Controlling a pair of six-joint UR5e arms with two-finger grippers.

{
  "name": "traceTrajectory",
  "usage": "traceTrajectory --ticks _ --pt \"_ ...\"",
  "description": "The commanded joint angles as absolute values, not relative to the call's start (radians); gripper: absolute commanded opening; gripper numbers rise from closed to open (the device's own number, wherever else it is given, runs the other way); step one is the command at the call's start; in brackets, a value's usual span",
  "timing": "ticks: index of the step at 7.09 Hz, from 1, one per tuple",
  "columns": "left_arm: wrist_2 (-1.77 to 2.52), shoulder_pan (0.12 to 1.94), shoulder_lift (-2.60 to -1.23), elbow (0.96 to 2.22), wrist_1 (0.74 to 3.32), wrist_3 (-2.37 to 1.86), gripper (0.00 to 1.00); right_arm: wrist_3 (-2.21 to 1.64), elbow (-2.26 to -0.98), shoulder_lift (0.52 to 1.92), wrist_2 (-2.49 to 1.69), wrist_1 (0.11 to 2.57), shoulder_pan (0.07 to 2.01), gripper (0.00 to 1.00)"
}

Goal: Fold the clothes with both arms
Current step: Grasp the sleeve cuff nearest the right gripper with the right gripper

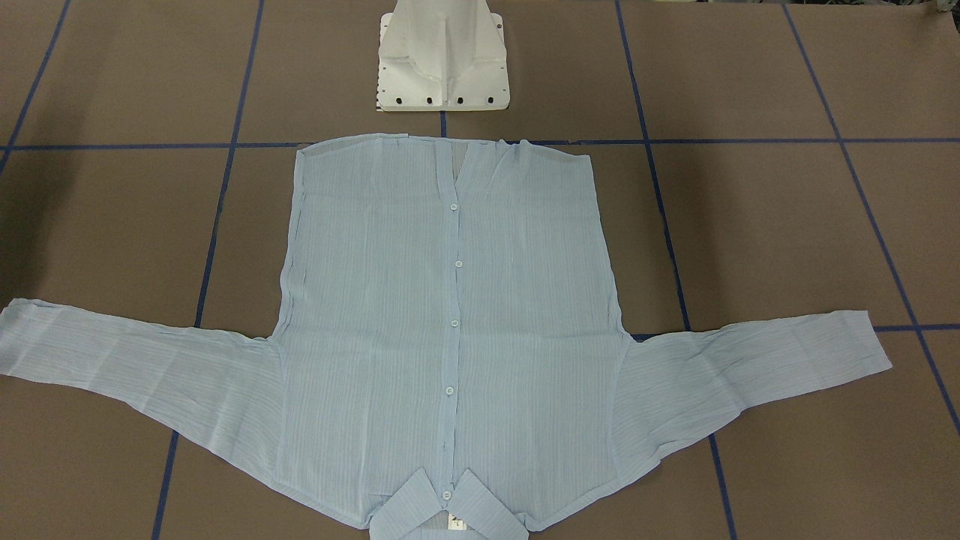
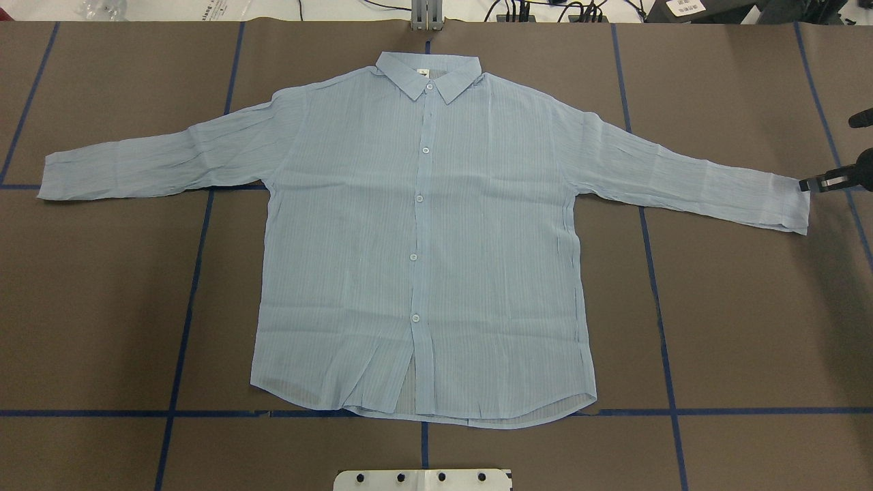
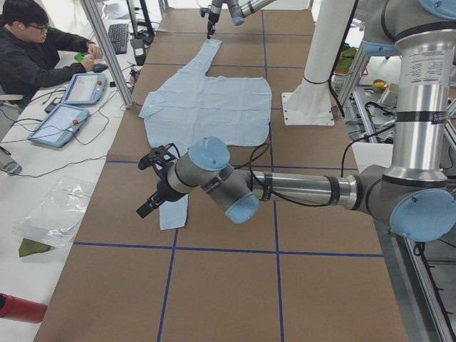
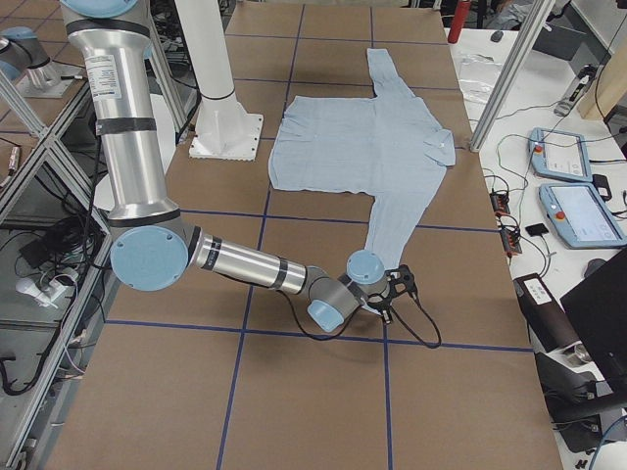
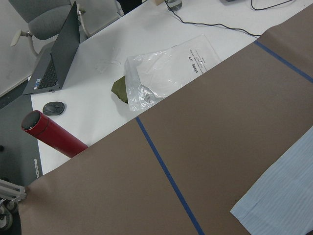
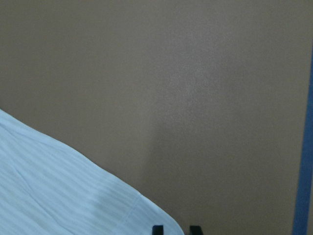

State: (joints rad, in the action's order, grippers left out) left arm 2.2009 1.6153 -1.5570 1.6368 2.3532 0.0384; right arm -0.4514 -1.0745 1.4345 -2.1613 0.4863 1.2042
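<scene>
Blue striped shirt (image 2: 423,239) lies flat, buttoned, on the brown table (image 2: 750,307). Right gripper (image 6: 176,230) jaws stand narrowly apart (the cloth's edge between them), at one cuff (image 2: 784,204). Left gripper (image 3: 148,205) hovers near the other sleeve's end; its jaws are wide open.

I count one shirt (image 2: 423,239), with five white buttons (image 2: 419,198) and two sleeves (image 2: 157,160). I see two arms, the left arm (image 3: 299,189) and the right arm (image 4: 245,262), one white pedestal (image 1: 442,67), two tablets (image 3: 83,87), one person (image 3: 35,50) and one red cylinder (image 5: 51,137).
</scene>
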Motion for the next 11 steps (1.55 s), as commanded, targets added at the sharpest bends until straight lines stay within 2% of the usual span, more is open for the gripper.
traceTrajectory --ticks 1,4,5,6,8,10,11 --pt "2.201 1.615 -1.557 1.637 2.353 0.038 1.0 -0.451 -1.074 1.434 -2.16 0.488 1.204 0.33" --pt "2.2 1.615 -1.557 1.637 2.353 0.038 1.0 -0.451 -1.071 1.436 -2.158 0.489 1.203 0.25" --pt "2.201 1.615 -1.557 1.637 2.353 0.038 1.0 -0.449 -1.062 1.436 -2.155 0.489 1.203 0.18" --pt "2.201 1.615 -1.557 1.637 2.353 0.038 1.0 -0.451 -1.058 1.436 -2.143 0.489 1.201 0.0" --pt "2.201 1.615 -1.557 1.64 2.353 0.038 1.0 -0.463 -1.084 1.44 -2.149 0.486 1.204 0.0" --pt "2.201 1.615 -1.555 1.638 2.353 0.04 1.0 -0.578 -1.185 1.431 -2.167 0.508 1.206 0.0" --pt "2.201 1.615 -1.555 1.637 2.353 0.04 1.0 -0.624 -1.277 1.428 -2.171 0.573 1.207 0.0"
